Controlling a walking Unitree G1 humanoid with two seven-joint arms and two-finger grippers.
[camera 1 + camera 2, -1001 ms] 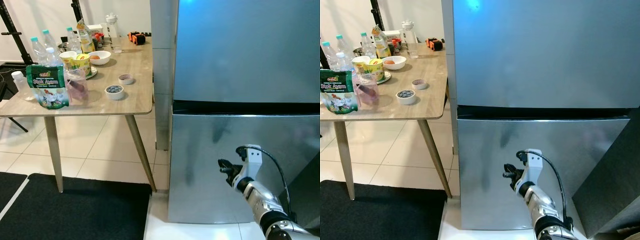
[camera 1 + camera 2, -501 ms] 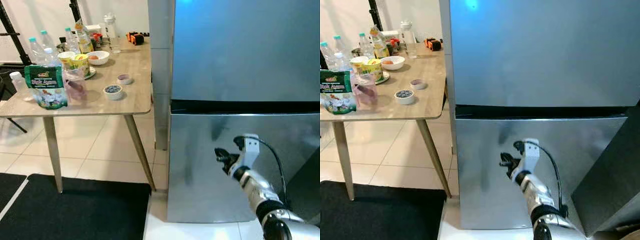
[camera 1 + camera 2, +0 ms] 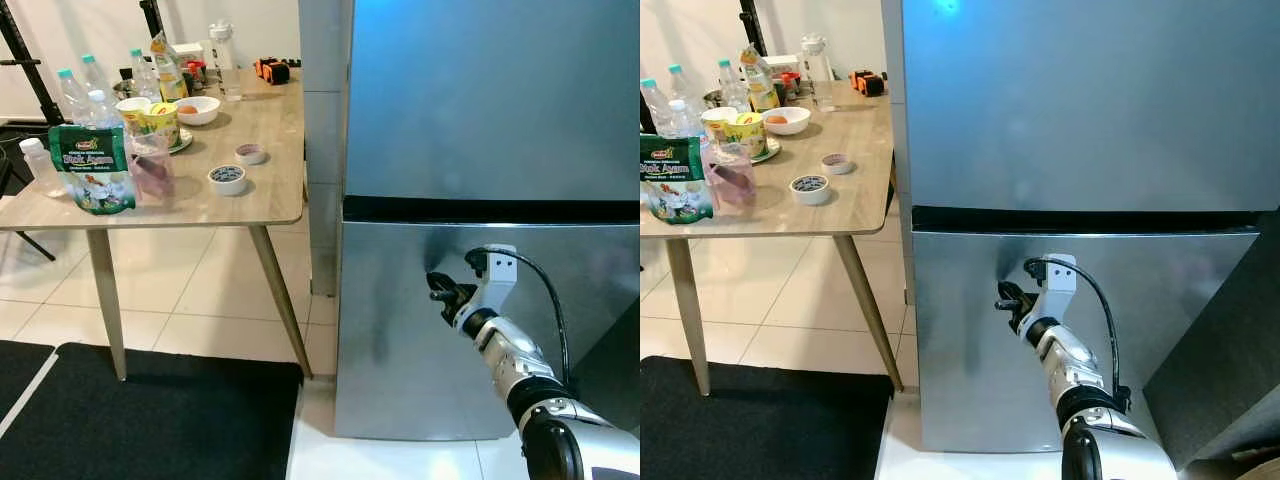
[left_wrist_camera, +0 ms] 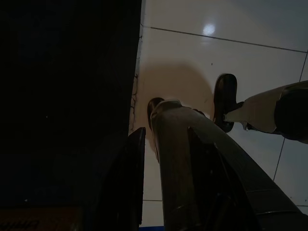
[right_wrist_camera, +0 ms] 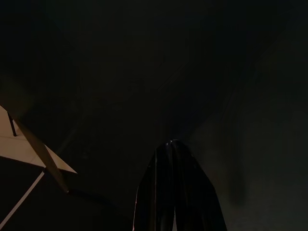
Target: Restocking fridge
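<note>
Low in the right of the frame the right gripper (image 3: 440,290) was raised in front of the fridge's lower door (image 3: 400,330), its two black fingers pressed together into one clenched point with nothing between them; the right wrist view showed them meeting at a tip before a dark, shadowed surface. The tip sat close to the steel, below the dark seam (image 3: 490,209) that divides the lower door from the upper door (image 3: 480,90). Whether it touched the metal I could not quite tell, as the reflection muddled the edge. Both doors stood shut, and I judged the arm was held there to get at a door that shows no handle, though that scene would suit a door yet to be opened as well as one closed again.

The left gripper (image 4: 173,159) hung idle over the pale floor tiles (image 4: 231,53), fingers slightly apart and released.

Further off, in the upper left of the frame, the wooden table (image 3: 270,195) stood just beside the fridge, with the stock on it: a green packet (image 3: 93,180), water bottles (image 3: 80,95), yellow cups (image 3: 152,122), a white bowl (image 3: 197,111) and two rolls of tape, close enough to carry across
</note>
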